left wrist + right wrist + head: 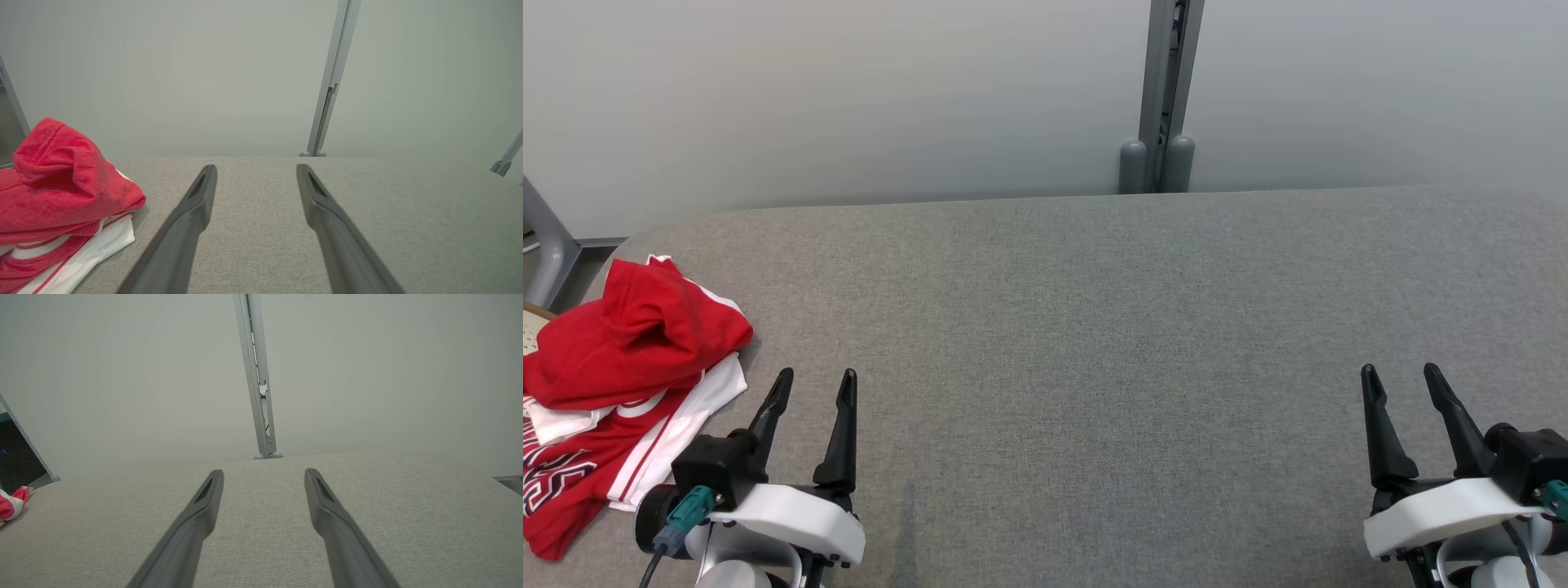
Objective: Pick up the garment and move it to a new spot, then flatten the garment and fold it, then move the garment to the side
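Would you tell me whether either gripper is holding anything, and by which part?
Nothing is held. The left gripper and right gripper are open and empty; the crumpled red-and-white fabric garment lies untouched on the grey cloth-covered table.

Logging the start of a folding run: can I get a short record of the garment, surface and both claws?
surface: grey fabric table
garment: red and white, crumpled at the table's left edge
left claw: open, empty, beside the garment, not touching
right claw: open, empty, over bare table at right
stage: garment not yet picked up
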`<state>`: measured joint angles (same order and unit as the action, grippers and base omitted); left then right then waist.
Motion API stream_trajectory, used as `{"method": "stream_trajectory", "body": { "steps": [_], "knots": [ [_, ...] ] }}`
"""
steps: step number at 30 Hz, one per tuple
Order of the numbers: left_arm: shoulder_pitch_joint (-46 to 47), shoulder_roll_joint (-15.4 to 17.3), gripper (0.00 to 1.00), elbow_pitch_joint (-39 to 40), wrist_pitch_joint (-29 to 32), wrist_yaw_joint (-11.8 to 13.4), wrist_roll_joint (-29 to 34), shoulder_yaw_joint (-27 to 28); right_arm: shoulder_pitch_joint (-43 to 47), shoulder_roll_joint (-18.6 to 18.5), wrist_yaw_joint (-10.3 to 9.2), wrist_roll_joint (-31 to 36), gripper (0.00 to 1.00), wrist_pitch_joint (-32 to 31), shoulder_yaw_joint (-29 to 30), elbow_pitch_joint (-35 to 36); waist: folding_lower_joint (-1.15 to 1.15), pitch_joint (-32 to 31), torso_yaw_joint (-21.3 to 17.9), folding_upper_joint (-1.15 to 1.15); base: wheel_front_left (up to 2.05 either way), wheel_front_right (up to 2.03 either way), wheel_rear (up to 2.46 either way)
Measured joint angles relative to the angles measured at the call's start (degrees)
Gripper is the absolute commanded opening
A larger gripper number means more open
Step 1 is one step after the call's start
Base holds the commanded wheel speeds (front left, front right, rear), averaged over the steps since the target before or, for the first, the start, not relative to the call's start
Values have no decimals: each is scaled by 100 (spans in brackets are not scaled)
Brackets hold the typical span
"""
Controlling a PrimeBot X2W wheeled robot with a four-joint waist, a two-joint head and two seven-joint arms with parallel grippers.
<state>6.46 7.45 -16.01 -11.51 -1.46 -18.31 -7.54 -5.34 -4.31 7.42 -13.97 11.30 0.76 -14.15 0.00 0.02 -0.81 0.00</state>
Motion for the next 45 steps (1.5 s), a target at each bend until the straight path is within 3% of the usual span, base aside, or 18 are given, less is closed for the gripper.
{"method": "stream_trajectory", "body": {
  "steps": [33, 45],
  "knots": [
    [39, -224, 100, -205, -355, -151, 887, 174, 10, -7, 0, 524, 100, 364, -23, -104, 0, 43, -6, 0, 0, 0, 0],
    [105, -293, 100, -265, -359, -199, 859, 298, 12, -1, 0, 488, 100, 368, 29, -103, 0, 71, 119, 0, 0, 0, 0]
  ]
}}
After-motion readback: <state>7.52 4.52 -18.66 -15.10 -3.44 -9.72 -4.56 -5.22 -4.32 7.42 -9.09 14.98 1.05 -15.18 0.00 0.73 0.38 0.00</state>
